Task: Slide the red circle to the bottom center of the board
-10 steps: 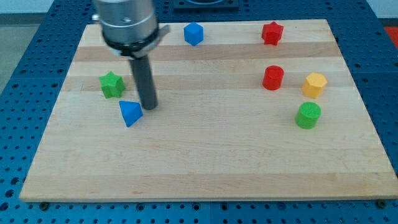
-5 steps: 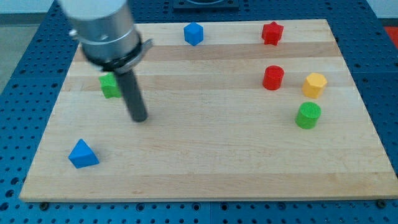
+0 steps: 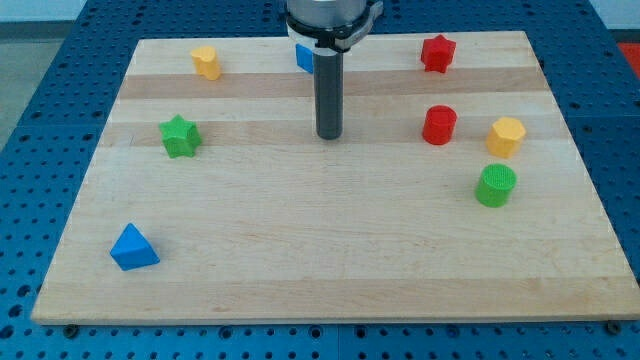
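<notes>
The red circle, a short red cylinder, stands on the wooden board at the view's right, above mid-height. My tip rests on the board near its centre top, well to the left of the red circle and apart from it. No block touches the tip.
A red star lies at the top right. A yellow hexagon and a green circle sit right of the red circle. A blue block shows behind the rod. A yellow block, a green star and a blue triangle lie at the left.
My tip pushed the blue triangle down to the lower left, then moved right and up to the board's centre top. The red circle has not moved.
</notes>
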Controlling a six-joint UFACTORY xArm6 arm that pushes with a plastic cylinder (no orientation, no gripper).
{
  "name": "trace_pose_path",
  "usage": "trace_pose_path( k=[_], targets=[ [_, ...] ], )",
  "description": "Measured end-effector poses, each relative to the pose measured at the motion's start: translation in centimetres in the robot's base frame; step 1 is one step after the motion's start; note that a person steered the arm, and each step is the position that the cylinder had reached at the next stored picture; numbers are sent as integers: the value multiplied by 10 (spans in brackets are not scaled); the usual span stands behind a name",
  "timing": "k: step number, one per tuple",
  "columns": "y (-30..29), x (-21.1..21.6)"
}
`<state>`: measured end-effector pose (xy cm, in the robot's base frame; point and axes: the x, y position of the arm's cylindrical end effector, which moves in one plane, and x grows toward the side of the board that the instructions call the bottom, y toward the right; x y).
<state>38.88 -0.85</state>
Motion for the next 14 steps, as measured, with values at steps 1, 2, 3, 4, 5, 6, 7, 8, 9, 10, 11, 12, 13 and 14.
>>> trace_pose_path(
  k=[1,2,3,4,5,6,7,8,9,10,11,12,13,14],
  targets=[
    [41,-22],
    [97,-61],
    [127,-32],
    [116,4],
    [124,4],
    [144,-20],
    [168,-19],
    [169,21],
    [121,60],
    [115,109],
    [82,153],
    [-6,154],
    [42,114],
    [0,77]
  ],
)
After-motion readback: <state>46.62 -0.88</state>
